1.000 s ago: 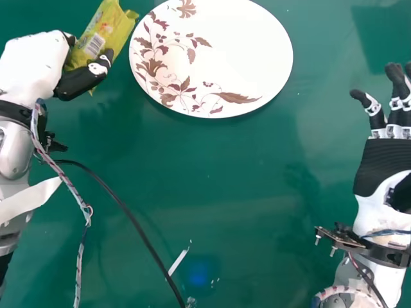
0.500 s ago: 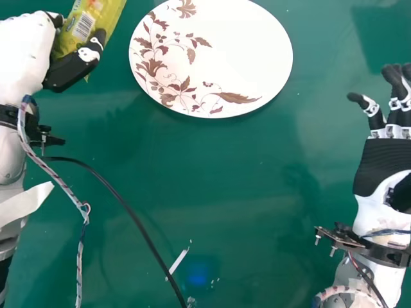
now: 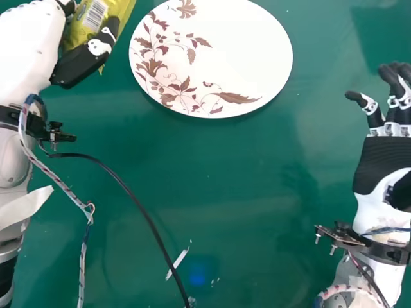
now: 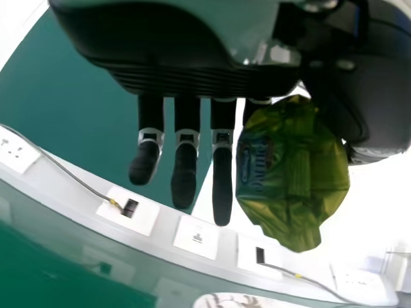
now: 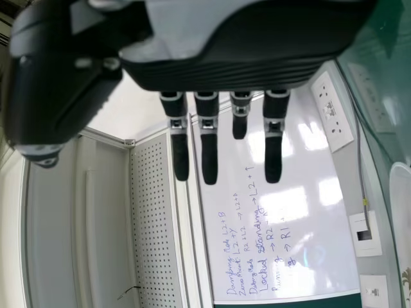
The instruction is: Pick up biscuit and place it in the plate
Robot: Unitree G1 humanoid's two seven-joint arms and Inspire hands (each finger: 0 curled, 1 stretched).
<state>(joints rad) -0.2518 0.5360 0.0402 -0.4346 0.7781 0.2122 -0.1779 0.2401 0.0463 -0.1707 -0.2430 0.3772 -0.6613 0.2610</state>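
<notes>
Counter point(image 3: 225, 167), green, spans the head view. Right wrist view adds a whiteboard point(image 5: 302, 256) with handwriting and, alongside it, a perforated panel point(image 5: 151, 192). Left wrist view adds pale trunking point(image 4: 58, 189) bearing white socket plates point(image 4: 197, 236).

Left hand point(image 3: 29, 58): at the far left of the head view, gripping the biscuit packet point(image 3: 99, 19), with the thumb against its near side. Left wrist view gives the other face: packet between the thumb side and the fingers, the remaining fingers extended straight beside it. Right hand point(image 3: 379, 167): far right of the head view, palm up, spread wide, fingers extended. Right wrist view agrees, fingers straight and apart.

Plate point(image 3: 244, 51): white, round, brown leaf-and-flower print mostly along its left side and near rim; top centre of the head view, part of its rim in both wrist views. Packet: yellow-green, barcode towards the head view, held left of the plate, near it but apart; height over the counter cannot be told.

Black cable point(image 3: 158, 235) curves from the left forearm. White scrap point(image 3: 178, 264) just beside it.
</notes>
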